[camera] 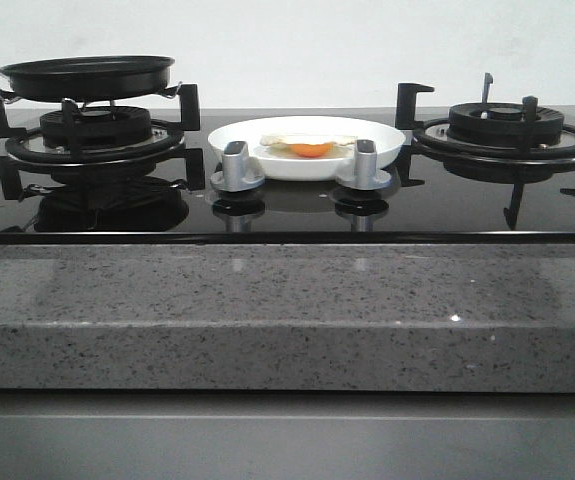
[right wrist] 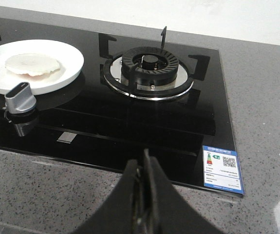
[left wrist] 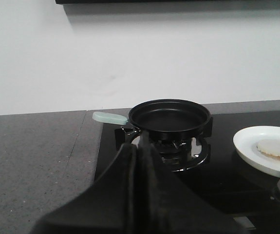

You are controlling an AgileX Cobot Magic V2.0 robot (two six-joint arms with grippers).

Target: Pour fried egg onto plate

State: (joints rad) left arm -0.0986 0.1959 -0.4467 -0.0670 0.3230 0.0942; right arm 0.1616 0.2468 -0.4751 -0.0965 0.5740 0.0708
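Observation:
The fried egg [camera: 309,146], white with an orange yolk, lies in the white plate [camera: 385,147] on the black glass hob between the two burners. The plate [left wrist: 247,146] and egg [left wrist: 276,147] also show in the left wrist view, and the plate [right wrist: 69,61] and egg [right wrist: 32,64] in the right wrist view. The empty black frying pan [camera: 87,76] sits on the left burner, its pale green handle [left wrist: 109,117] pointing away from the plate. My left gripper [left wrist: 136,146] is shut and empty, short of the pan. My right gripper [right wrist: 144,158] is shut and empty above the stone counter's front edge.
The right burner [right wrist: 149,68] with black pan supports stands beside the plate. Two silver knobs [camera: 237,165] [camera: 365,164] stand in front of the plate. A blue energy label [right wrist: 222,168] sits at the hob's corner. A grey speckled counter [camera: 287,310] runs along the front.

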